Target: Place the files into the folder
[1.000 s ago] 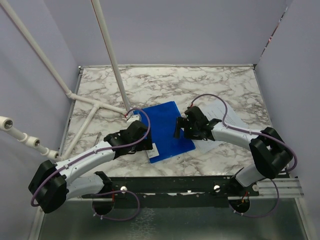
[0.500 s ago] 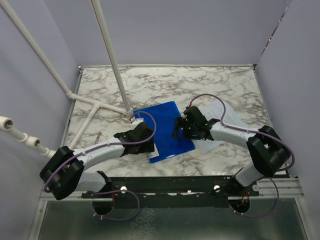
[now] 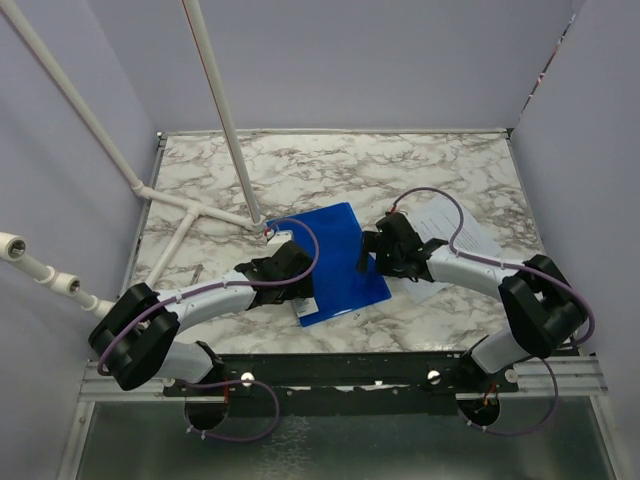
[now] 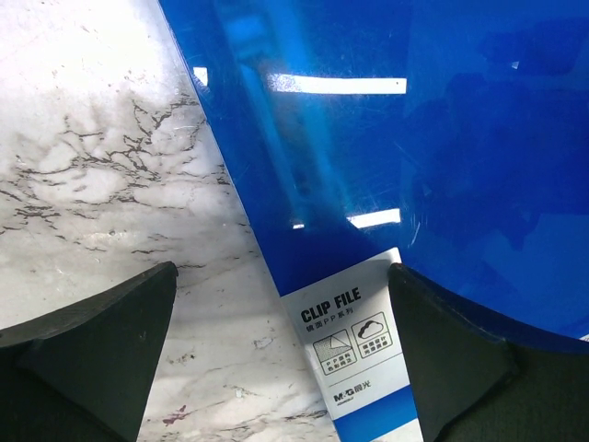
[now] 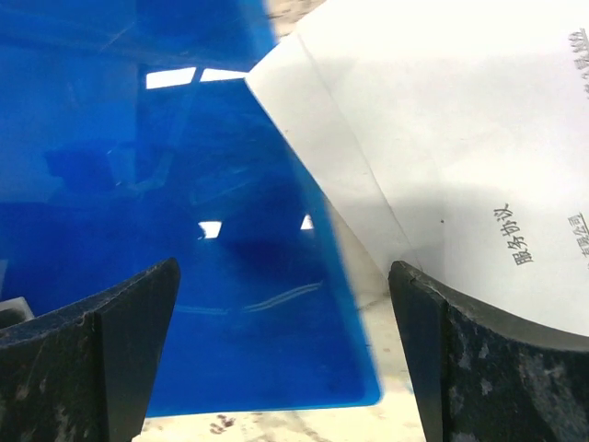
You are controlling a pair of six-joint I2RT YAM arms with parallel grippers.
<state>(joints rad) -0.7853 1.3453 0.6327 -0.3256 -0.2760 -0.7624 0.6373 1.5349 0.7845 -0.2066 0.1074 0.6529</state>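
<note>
The blue glossy folder [image 3: 335, 258] lies closed and flat on the marble table, its white label at the near left corner. The files [image 3: 455, 240], white printed sheets, lie to its right, partly under the right arm. My left gripper [image 3: 300, 292] is open and low over the folder's near left corner; in the left wrist view its jaws straddle the folder's left edge [image 4: 276, 184] and the white label [image 4: 359, 359]. My right gripper [image 3: 366, 258] is open over the folder's right edge; the right wrist view shows the folder's near right corner [image 5: 230, 304] and the files [image 5: 442, 166] between its jaws.
White pipes [image 3: 215, 110] cross the back left of the table [image 3: 330, 165] and end by the folder's far left corner. Lilac walls close in the left, back and right. A black metal rail [image 3: 340, 372] runs along the near edge.
My left gripper has come down over the folder's near left corner. My right gripper has shifted slightly right, over the folder's right edge. The folder has not moved; the files have shifted slightly right.
</note>
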